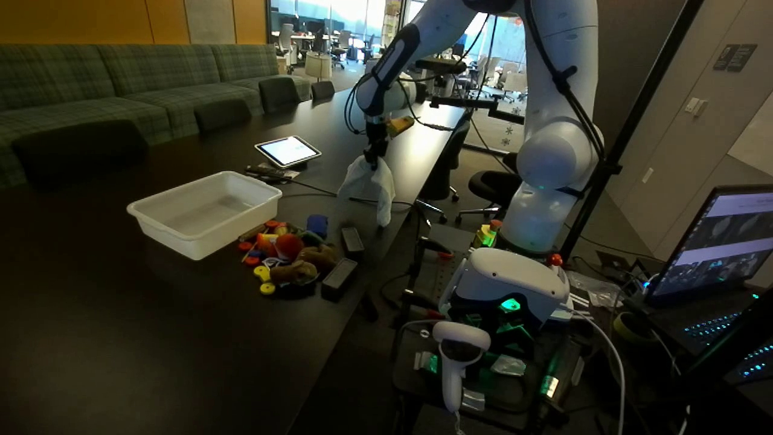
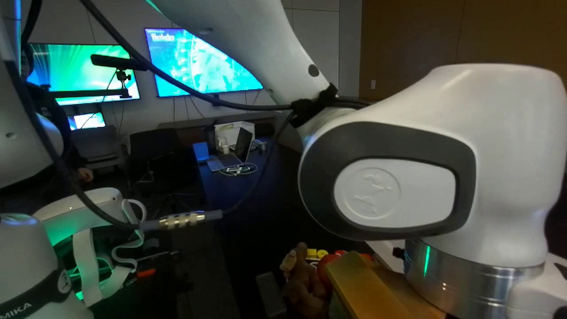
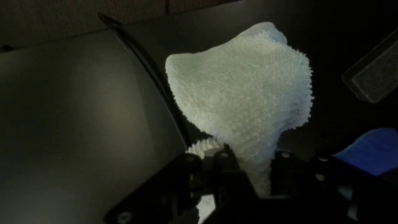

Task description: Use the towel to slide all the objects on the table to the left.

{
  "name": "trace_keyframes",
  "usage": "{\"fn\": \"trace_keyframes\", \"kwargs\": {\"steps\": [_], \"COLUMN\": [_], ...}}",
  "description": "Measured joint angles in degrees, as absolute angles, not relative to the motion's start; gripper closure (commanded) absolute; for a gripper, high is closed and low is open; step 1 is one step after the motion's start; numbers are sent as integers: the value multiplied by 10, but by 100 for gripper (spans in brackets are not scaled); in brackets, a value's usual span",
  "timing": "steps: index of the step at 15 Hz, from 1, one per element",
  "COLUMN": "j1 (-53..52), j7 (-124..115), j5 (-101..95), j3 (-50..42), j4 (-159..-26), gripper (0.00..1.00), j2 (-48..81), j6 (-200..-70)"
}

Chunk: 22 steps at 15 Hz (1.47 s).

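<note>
The claw (image 1: 373,159) pinches a gathered fold of the white terrycloth towel (image 3: 244,85) over the black surface (image 1: 199,338), a sensible hold, as such light, limp cloth probably buckles against the toys (image 1: 290,246)

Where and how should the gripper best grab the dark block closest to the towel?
Probably from straight above, pinching the dark block across its middle by the two long sides: it lies flat, is long and narrow, and sits apart from the blue piece. The gripper is shut on the towel, so it would need to release that first.
</note>
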<state>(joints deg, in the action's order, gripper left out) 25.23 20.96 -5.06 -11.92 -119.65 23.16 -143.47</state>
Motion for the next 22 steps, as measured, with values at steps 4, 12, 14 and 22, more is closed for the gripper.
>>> {"fn": "trace_keyframes", "kwargs": {"steps": [4, 12, 14, 22], "j1": [232, 165, 150, 82], "j7": [151, 6, -3, 29], "j5": [-97, -197, -197, -199], "j3": [-158, -203, -199, -143], "j4": [-1251, -1307, -1308, -1310], "gripper": [84, 84, 84, 84], "j2": [185, 246, 281, 370], "j6": [-1483, -1549, -1557, -1569]}}
